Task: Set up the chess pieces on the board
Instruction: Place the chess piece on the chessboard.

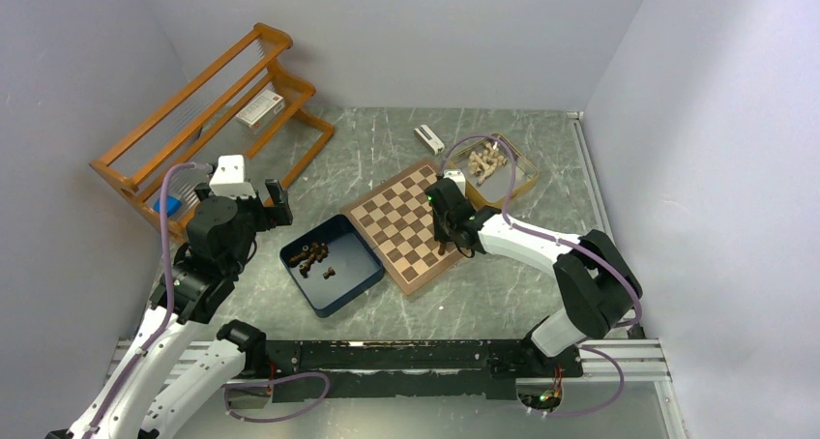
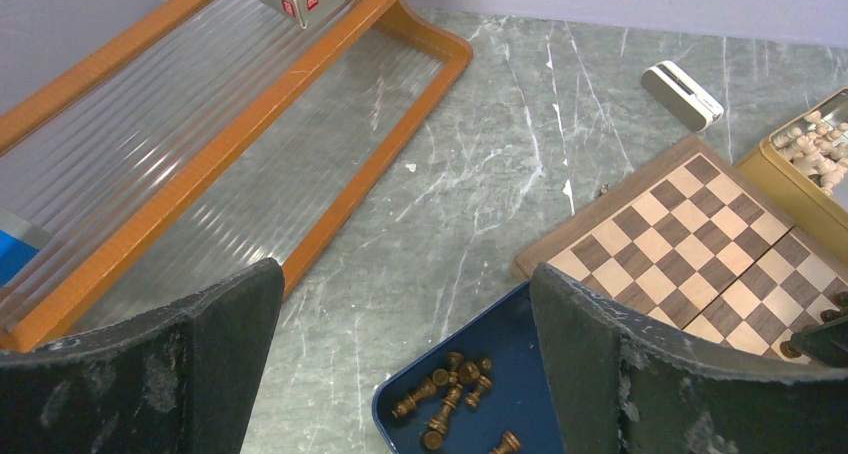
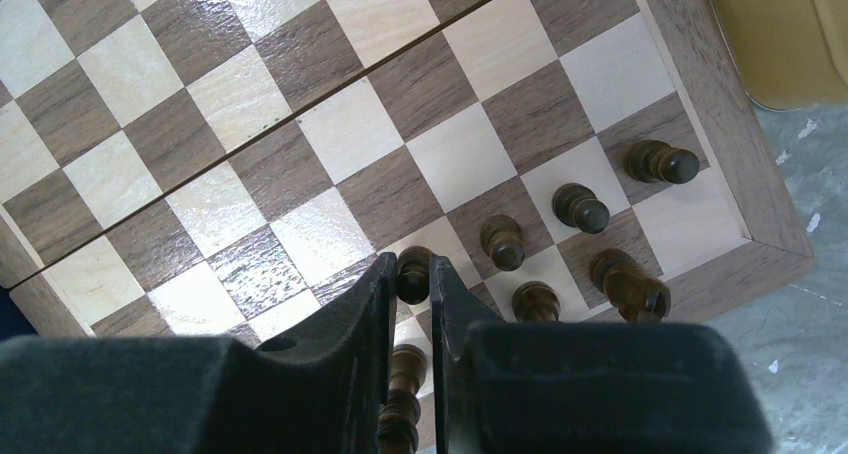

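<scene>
The board (image 1: 402, 224) lies in the middle of the table, also in the right wrist view (image 3: 330, 124) and the left wrist view (image 2: 690, 244). My right gripper (image 3: 413, 279) is shut on a dark brown pawn (image 3: 413, 274), low over a square near the board's right corner. Several dark brown chess pieces (image 3: 580, 209) stand on squares beside it; another piece (image 3: 400, 394) shows under the fingers. More dark pieces (image 2: 450, 389) lie loose in the dark blue box (image 1: 331, 263). My left gripper (image 2: 400, 354) is open and empty, above the table left of the box.
A wooden rack (image 1: 208, 110) with a small white box (image 1: 259, 107) stands at the back left. A tan tray (image 1: 522, 173) of pale beige pieces (image 1: 486, 160) sits behind the board's right corner. A small white device (image 1: 429, 138) lies at the back.
</scene>
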Controlling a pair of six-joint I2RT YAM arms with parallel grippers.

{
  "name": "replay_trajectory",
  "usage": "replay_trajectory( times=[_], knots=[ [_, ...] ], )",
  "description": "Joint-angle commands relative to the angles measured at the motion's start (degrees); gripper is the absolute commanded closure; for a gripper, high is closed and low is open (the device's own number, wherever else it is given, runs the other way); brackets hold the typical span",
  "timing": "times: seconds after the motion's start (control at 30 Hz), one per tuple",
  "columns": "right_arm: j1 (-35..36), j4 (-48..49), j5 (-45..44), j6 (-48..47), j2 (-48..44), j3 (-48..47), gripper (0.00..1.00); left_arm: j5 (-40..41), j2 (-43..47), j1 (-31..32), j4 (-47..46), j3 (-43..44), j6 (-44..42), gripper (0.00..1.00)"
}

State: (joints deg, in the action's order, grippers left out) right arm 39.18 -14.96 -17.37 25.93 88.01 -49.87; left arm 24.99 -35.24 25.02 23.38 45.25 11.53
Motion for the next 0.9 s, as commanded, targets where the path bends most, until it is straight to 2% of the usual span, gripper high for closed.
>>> replay_trajectory(
  times=[0.0,0.7,0.87],
  knots=[
    [-0.3,-2.0,-0.4,0.7,-0.4,-1.5,0.82,-0.5,0.5,0.2,-1.6,0.1,-0.4,0.02],
    [-0.4,-1.4,-0.2,0.8,1.0,-1.8,0.82,-0.5,0.4,0.2,-1.7,0.0,-0.5,0.02],
    [-0.4,-2.1,-0.3,0.6,0.7,-2.1,0.78,-0.5,0.4,0.2,-1.8,0.0,-0.5,0.02]
  ],
)
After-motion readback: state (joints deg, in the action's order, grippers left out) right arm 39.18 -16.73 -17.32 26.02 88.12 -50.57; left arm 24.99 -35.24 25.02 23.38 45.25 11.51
